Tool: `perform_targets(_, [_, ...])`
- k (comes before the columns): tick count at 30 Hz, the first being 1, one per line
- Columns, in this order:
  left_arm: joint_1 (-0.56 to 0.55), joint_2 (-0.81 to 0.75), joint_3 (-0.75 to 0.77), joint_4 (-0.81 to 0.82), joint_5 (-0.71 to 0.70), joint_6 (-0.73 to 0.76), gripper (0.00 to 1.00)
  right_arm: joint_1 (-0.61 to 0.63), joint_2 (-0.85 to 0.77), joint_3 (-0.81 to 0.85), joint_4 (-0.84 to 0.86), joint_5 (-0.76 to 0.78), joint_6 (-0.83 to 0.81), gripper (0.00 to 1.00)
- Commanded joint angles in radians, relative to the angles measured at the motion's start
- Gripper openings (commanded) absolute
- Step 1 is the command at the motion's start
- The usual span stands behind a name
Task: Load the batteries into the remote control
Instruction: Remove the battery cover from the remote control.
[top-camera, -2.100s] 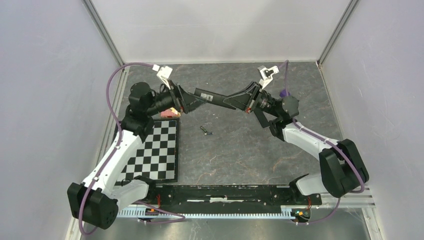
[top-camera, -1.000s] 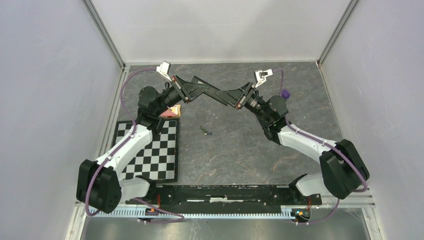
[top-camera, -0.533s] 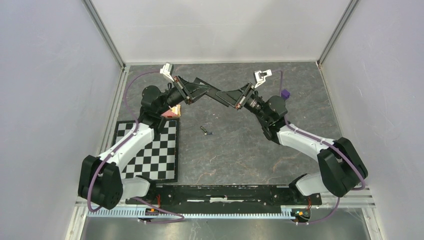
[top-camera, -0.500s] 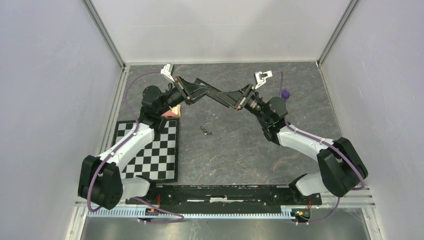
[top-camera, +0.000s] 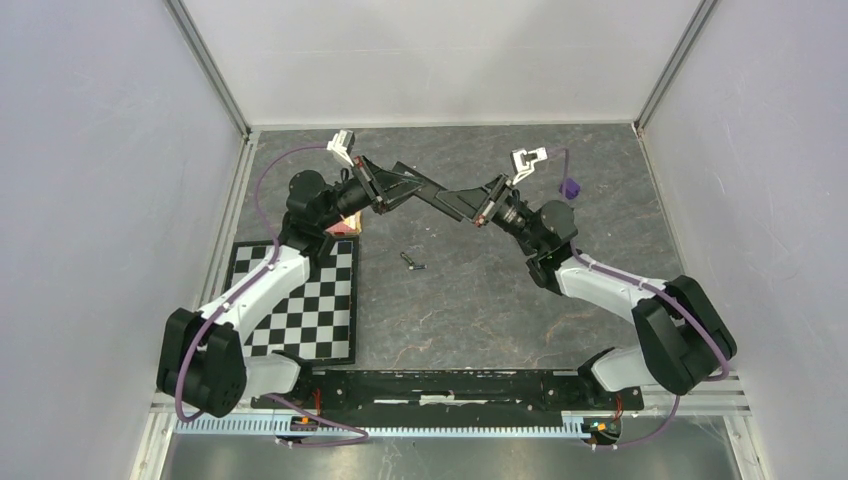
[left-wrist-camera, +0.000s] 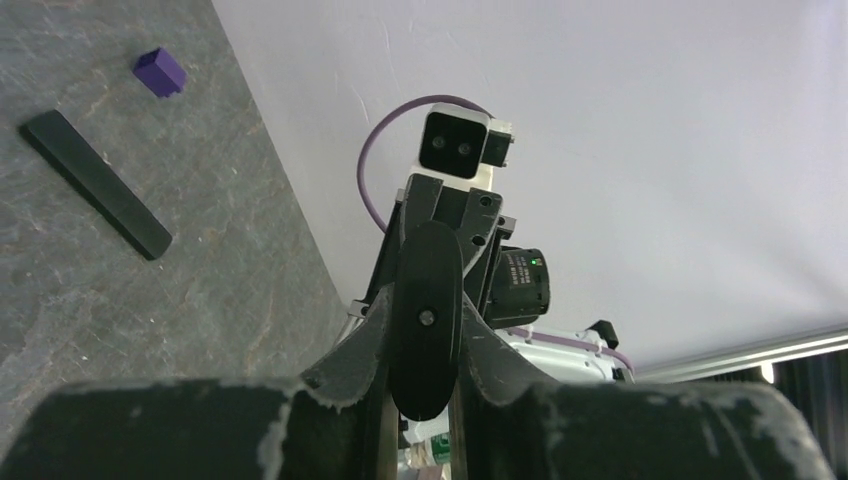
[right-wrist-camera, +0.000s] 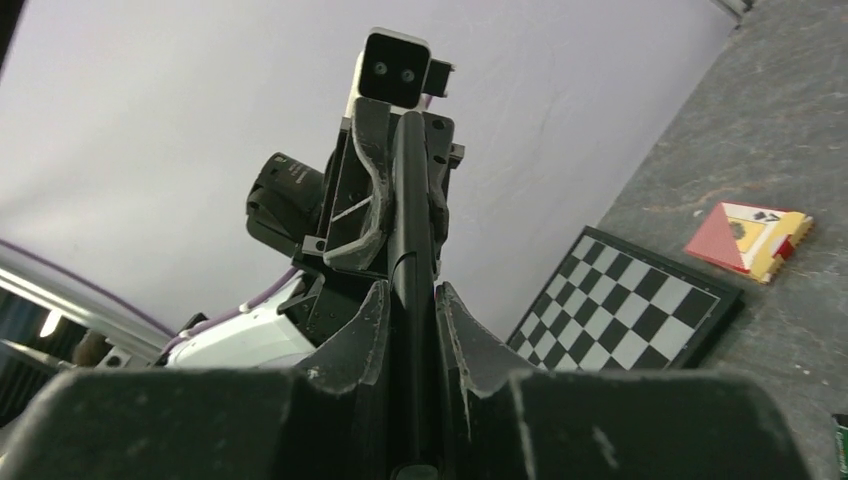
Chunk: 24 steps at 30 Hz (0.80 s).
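Observation:
The remote control (top-camera: 432, 190), a slim black bar, hangs in the air above the back of the table, held at both ends. My left gripper (top-camera: 405, 183) is shut on its left end. My right gripper (top-camera: 458, 202) is shut on its right end. In the left wrist view the remote's rounded end face (left-wrist-camera: 425, 320) sits clamped between the fingers (left-wrist-camera: 350, 350). In the right wrist view the remote (right-wrist-camera: 410, 220) runs edge-on away from my gripper (right-wrist-camera: 411, 292) toward the other arm. I cannot pick out the batteries with certainty.
A second black bar (left-wrist-camera: 97, 183) lies flat on the grey table, near a purple cube (left-wrist-camera: 159, 72) (top-camera: 570, 187). A small dark thin piece (top-camera: 412, 262) lies below the held remote. A checkerboard mat (top-camera: 305, 300) with a red-yellow block (right-wrist-camera: 750, 238) lies at the left.
My right gripper has closed on the remote's end. My left arm has shifted slightly to the right, with the remote held between both arms.

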Motion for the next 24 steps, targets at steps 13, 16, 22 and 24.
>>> perform_targets(13, [0.056, 0.005, 0.086, 0.202, -0.031, -0.098, 0.02, -0.078, 0.008, -0.003, -0.418, 0.044, -0.130, 0.40])
perform_targets(16, [0.056, 0.007, 0.089, 0.165, -0.028, -0.052, 0.02, -0.080, 0.001, 0.007, -0.444, 0.035, -0.120, 0.40])
perform_targets(22, [0.057, -0.008, 0.110, 0.007, -0.042, 0.136, 0.02, -0.079, -0.024, 0.067, -0.655, 0.024, -0.158, 0.46])
perform_targets(24, [0.056, -0.010, 0.101, 0.012, -0.040, 0.168, 0.02, -0.079, -0.033, 0.077, -0.680, 0.026, -0.160, 0.47])
